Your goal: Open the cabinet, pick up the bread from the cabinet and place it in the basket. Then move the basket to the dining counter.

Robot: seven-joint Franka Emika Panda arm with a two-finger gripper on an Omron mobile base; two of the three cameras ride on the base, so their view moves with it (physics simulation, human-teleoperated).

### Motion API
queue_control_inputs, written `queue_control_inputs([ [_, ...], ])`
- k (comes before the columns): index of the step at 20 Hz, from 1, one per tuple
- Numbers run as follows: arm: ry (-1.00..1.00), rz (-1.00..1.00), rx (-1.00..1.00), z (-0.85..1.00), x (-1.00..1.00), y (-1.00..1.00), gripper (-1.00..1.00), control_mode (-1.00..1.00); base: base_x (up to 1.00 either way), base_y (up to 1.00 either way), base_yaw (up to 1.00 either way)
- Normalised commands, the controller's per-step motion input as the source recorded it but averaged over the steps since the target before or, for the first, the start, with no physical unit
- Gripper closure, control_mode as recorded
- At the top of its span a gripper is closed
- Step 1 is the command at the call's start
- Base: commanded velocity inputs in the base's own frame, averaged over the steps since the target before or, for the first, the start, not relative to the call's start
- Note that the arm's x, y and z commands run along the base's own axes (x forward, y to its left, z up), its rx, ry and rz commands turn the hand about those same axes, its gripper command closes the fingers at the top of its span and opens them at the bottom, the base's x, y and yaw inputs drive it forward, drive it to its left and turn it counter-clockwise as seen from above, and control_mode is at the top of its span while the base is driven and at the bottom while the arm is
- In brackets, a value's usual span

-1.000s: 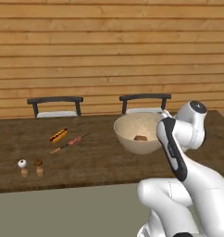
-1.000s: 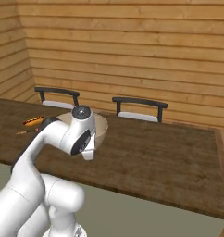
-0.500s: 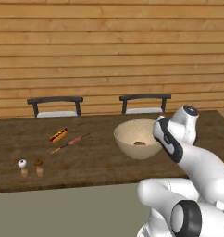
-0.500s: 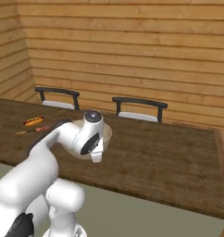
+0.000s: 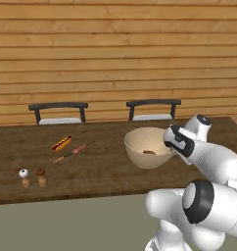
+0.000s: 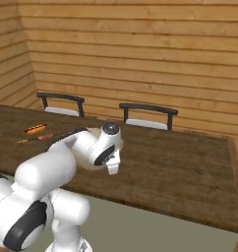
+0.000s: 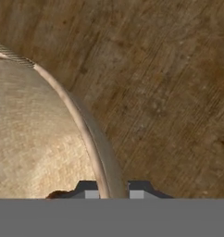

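Pincer [image 7: 110, 192] clamped on rim of basket [image 5: 148, 146], upright, mouth facing up, on counter [image 5: 101, 164]; bread [image 5: 149, 152] lying inside.

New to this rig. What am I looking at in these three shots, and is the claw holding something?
It is a rendered kitchen scene with a white robot arm on a mobile base. Two pictures come from cameras on the base, behind the arm to its left and right; the third looks along the claw. On the long dark brown wood-grain counter sit a round pale tan basket with a small brown bread chunk inside, a hot dog, a skewer and two small shakers. The claw is shut on the basket's rim, one fingertip either side.
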Motion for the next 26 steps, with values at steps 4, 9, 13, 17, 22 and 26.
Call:
queue_control_inputs([
  [4, 0.00, 0.04, 0.00, -0.42, 0.18, -0.13, 1.00, -1.00, 0.00, 0.00, 0.00],
  [9, 0.00, 0.03, 0.00, -0.05, 0.02, -0.04, 1.00, -1.00, 0.00, 0.00, 0.00],
  [13, -0.02, 0.00, 0.00, 0.00, 0.00, 0.03, -1.00, -1.00, 0.00, 0.00, 0.00],
  [17, -0.02, 0.00, -0.05, 0.09, 0.00, 0.07, -1.00, -1.00, 0.00, 0.00, 0.00],
  [22, 0.00, 0.00, -0.14, 0.23, 0.00, 0.14, -1.00, -1.00, 0.00, 0.00, 0.00],
  [26, 0.00, 0.00, -0.17, 0.74, -0.34, 0.15, -1.00, -1.00, 0.00, 0.00, 0.00],
])
